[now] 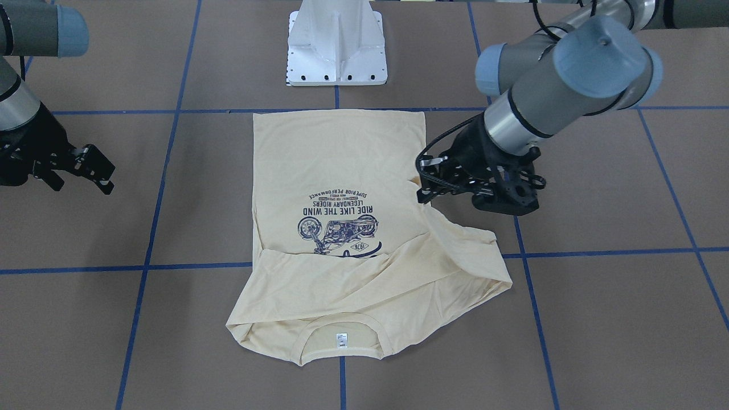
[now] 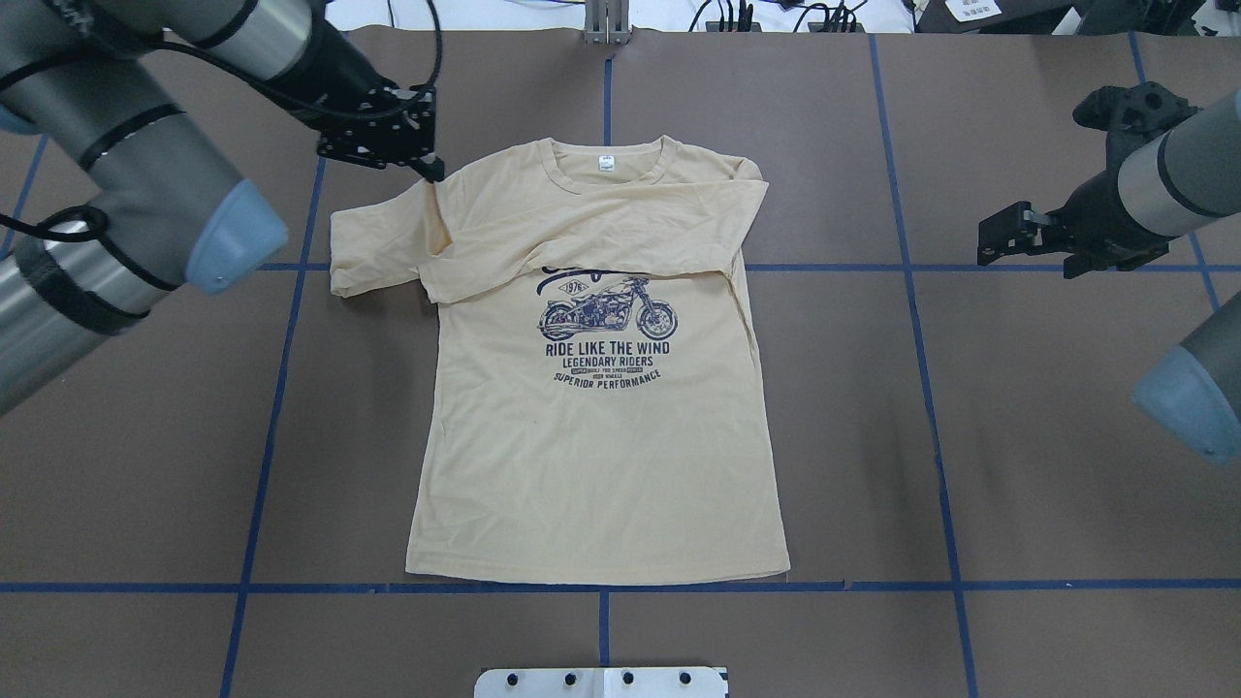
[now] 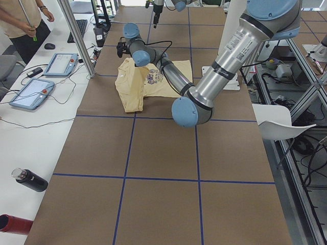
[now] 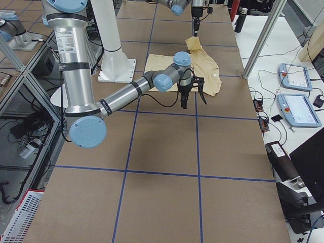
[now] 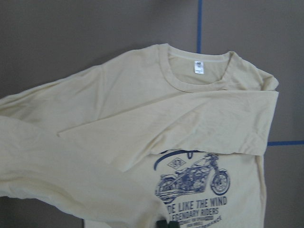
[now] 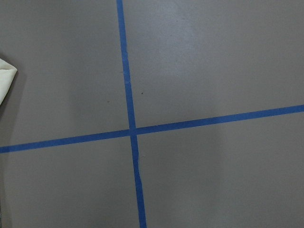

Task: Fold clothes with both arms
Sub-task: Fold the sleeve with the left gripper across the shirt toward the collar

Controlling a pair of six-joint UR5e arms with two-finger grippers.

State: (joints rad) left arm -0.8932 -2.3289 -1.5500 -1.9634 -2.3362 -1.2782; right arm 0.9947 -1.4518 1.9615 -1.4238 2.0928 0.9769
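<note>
Left gripper (image 2: 428, 167): at the far-left corner of the cloth, tips closed on a pinch of fabric at the cuff end of the left-side sleeve. The right side view shows the cloth drawn up in a small peak to it.
Left-side sleeve (image 2: 373, 247): sticks out past the body on the left, doubled and rumpled, not laid over the chest.
T-shirt (image 2: 601, 456): in the middle of the table (image 2: 970, 465), chest up, collar on the far side from the robot and hem on the near side. The body lies flat at full length.
Neck label (image 2: 607, 163): shows inside the collar at the far edge.
Print (image 2: 606, 330): centre of the chest, with its top edge covered.
Right-side sleeve (image 2: 620, 237): folded leftward across the chest and lying over the top of the print, its end near the left side seam.
Right gripper (image 2: 994, 237): well to the right of the shirt over bare table, fingers spread and holding nothing. Its wrist camera shows only tabletop, blue tape lines (image 6: 128, 95) and a sliver of cloth at the frame's left edge.
Done, as I judge it: one sleeve is folded in, so the fold is at an early stage.
In hand, probably: bringing the left-side sleeve across to match.
Left to do: flattening that sleeve, then folding the body, which shows no crease along its length.
</note>
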